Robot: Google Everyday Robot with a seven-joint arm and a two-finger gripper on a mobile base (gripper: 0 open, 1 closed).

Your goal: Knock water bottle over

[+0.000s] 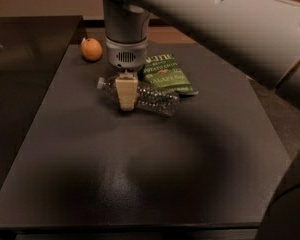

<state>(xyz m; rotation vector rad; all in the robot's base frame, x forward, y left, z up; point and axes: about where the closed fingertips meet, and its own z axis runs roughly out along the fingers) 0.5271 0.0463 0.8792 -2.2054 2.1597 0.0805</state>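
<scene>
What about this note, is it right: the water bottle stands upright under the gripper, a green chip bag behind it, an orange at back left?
Not upright: the camera view shows the water bottle lying on its side, cap to the left. The rest holds: gripper down over it, green chip bag behind it, orange at back left.

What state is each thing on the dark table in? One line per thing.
Clear ribbed plastic water bottle: lying on its side, cap on.
Green chip bag: lying flat.
Round orange fruit: whole, at back left.
Gripper: low over the bottle, near its cap end.
</scene>
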